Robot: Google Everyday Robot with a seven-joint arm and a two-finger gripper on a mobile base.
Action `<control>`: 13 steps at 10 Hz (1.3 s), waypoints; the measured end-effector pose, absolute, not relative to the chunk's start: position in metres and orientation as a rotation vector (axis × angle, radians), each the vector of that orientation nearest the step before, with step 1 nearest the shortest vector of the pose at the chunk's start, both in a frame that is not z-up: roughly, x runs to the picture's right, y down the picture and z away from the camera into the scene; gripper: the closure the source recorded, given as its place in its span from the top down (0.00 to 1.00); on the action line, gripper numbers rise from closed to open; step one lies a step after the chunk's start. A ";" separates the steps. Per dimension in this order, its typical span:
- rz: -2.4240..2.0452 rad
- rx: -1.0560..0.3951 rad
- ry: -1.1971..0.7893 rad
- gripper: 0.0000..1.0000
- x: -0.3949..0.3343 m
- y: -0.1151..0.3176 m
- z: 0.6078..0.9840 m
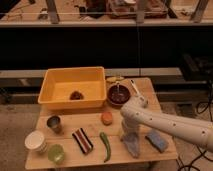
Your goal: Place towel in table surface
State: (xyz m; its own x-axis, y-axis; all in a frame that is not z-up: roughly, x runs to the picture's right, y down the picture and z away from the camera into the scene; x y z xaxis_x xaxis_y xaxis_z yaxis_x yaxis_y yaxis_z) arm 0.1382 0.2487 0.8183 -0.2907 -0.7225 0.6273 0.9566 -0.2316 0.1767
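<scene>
step: gripper [126, 134] is sitting on towel [133, 146], looking like pickup | grip: can't tell | next: needing clean pinch, then table surface [90, 120]

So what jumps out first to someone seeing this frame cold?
First, the big yellow tub at the back left of the table surface, with a small dark item inside. Next, the white robot arm reaching in from the right. Its gripper points down at the greyish-blue towel, which lies near the front right beside a blue sponge.
</scene>
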 end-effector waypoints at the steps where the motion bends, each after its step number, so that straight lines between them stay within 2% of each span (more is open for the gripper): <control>1: -1.788 -0.501 -0.653 0.34 0.138 0.249 0.817; 3: -1.794 -0.497 -0.661 0.13 0.137 0.250 0.815; 5: -1.796 -0.496 -0.664 0.00 0.136 0.251 0.815; 8: -1.802 -0.439 -0.672 0.00 0.130 0.231 0.798; 10: -1.797 -0.395 -0.669 0.00 0.131 0.203 0.774; 13: -1.787 -0.308 -0.640 0.00 0.137 0.138 0.721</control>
